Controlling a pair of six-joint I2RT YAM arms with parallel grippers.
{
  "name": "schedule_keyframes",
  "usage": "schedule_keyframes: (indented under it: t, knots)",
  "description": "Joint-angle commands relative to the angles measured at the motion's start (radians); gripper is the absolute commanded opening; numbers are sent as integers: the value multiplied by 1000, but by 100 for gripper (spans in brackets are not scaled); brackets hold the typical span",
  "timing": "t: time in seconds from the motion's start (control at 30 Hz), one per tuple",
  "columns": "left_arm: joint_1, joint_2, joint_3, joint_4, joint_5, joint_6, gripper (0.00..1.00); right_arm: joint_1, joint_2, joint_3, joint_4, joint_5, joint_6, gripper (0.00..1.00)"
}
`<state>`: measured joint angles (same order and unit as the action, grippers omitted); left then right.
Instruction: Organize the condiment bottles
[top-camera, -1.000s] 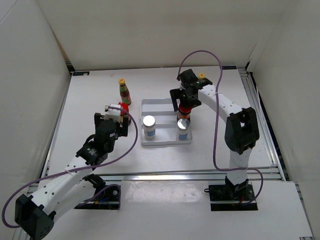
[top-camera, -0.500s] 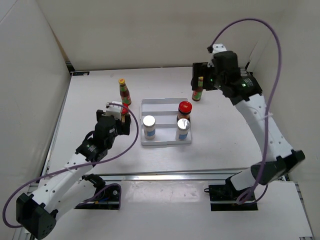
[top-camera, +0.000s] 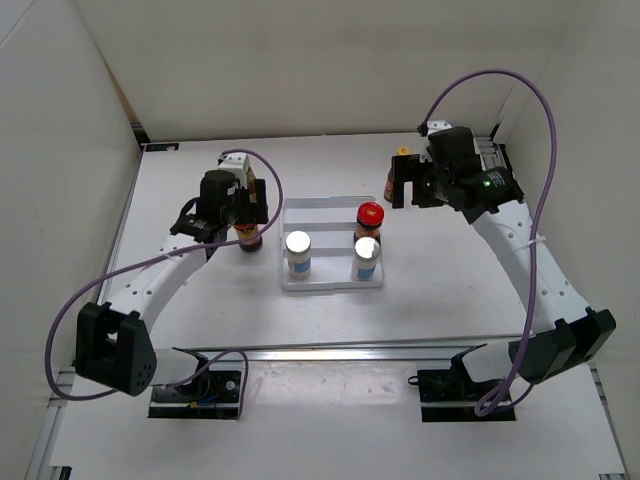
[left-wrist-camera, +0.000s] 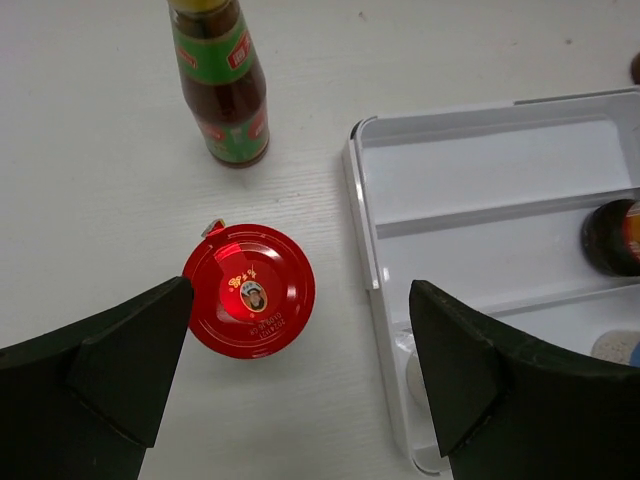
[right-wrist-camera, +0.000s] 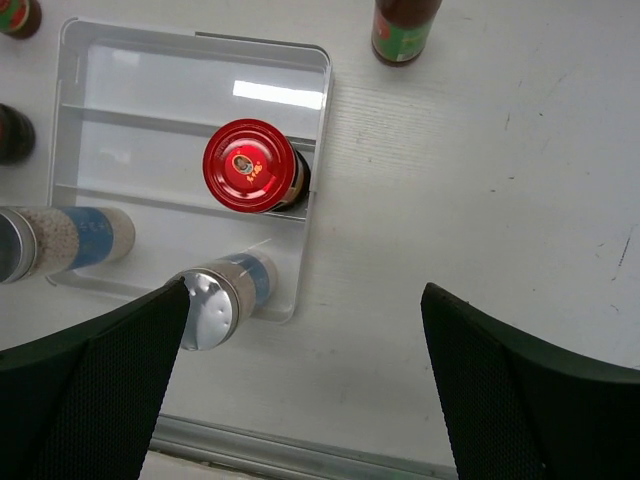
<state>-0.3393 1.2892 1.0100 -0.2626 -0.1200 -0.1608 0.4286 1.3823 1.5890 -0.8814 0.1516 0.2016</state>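
Observation:
The white ridged tray (top-camera: 322, 213) holds two silver-topped shakers (top-camera: 298, 250) (top-camera: 366, 255) and a red-lidded jar (top-camera: 369, 217). The second red-lidded jar (left-wrist-camera: 250, 290) stands on the table just left of the tray (left-wrist-camera: 480, 160), with a slim red-sauce bottle (left-wrist-camera: 222, 90) beyond it. My left gripper (left-wrist-camera: 300, 335) is open and empty, hanging above that jar (top-camera: 248, 240). My right gripper (right-wrist-camera: 305, 300) is open and empty above the table right of the tray (right-wrist-camera: 180, 70). The other slim bottle (right-wrist-camera: 405, 25) stands behind the tray's far right corner. It also shows in the top view (top-camera: 393, 185) beside my right gripper (top-camera: 411, 188).
White walls enclose the table on the left, back and right. A metal rail (top-camera: 380, 352) runs along the near edge. The right arm's purple cable (top-camera: 500, 85) loops high above the back right. The right wrist view shows the jar (right-wrist-camera: 250, 165) and shakers (right-wrist-camera: 215, 300) in the tray.
My right gripper has let go of the jar in the tray and lifted away to the back right. My left arm has swung forward, and its gripper is now over the jar left of the tray.

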Motion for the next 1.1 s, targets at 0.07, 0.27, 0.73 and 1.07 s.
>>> schedule_keyframes:
  t: [0.07, 0.27, 0.73, 1.07]
  knots:
    - [29, 82, 50, -36, 14, -52, 100, -11, -51, -8, 5, -41, 1, 100]
    - [48, 144, 59, -46, -35, -83, 100, -21, -69, -8, -4, -84, 1, 100]
    - [48, 67, -5, 0, -109, -105, 100, -21, -89, -35, -4, -115, 1, 100]
    - [48, -48, -131, 66, -181, -83, 100, -21, -89, -46, -4, -133, 1, 100]
